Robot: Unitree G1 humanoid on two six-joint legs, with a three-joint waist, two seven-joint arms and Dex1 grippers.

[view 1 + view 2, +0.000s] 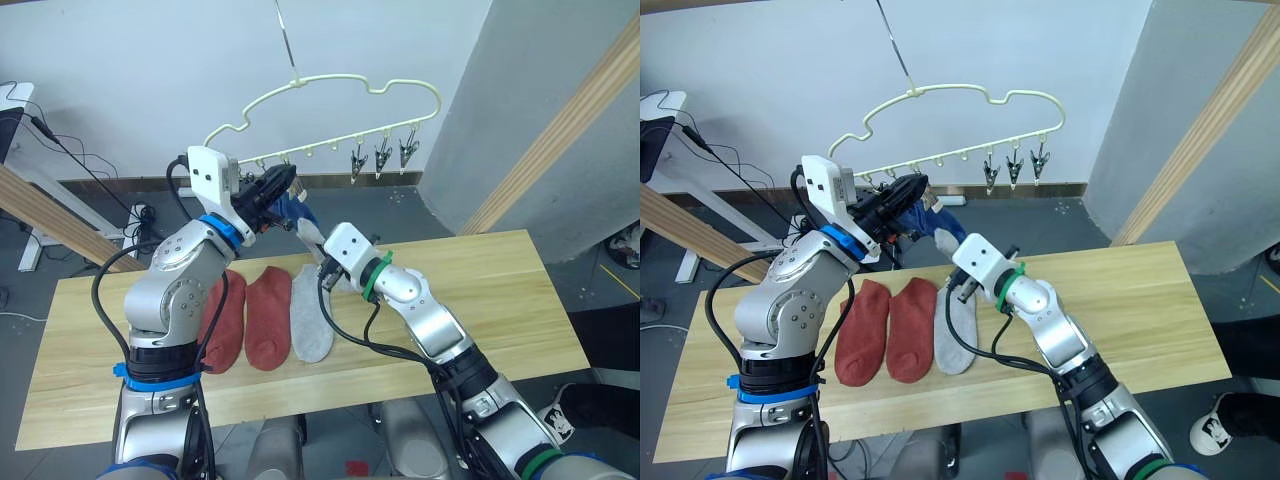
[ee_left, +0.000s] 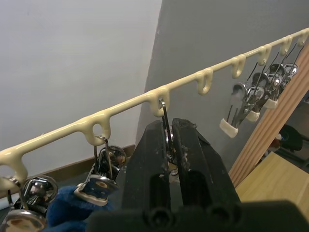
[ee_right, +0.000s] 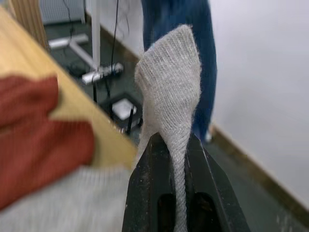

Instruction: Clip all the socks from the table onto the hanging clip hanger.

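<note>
Clearly the weak point, seen from the head views, is the handoff: the left gripper (image 1: 283, 186) is up at the row of clips on the clip hanger (image 1: 350, 90), while the right gripper (image 1: 322, 262) holds a grey sock (image 1: 310, 322) by one end, another lying on the table (image 1: 500, 290) beside two rust-red socks (image 1: 248, 318). A blue sock (image 1: 297, 213) hangs from the hanger just behind the left gripper. Because the hanger dangles from a long hook, it may swing when pushed, and the sock edge could miss the clip's mouth.

From the left wrist, the fingers (image 2: 152, 159) are pressed together on the wire stem of one clip (image 2: 166, 126); I judge that a slip there would let the clip snap closed empty. Its pinching end is hidden behind the fingers.

From the right wrist, the fingers (image 3: 145, 188) pinch a narrow fold of grey sock (image 3: 169, 96); so thin a hold could pull free. How deep the fabric sits between them is hard to tell.
</note>
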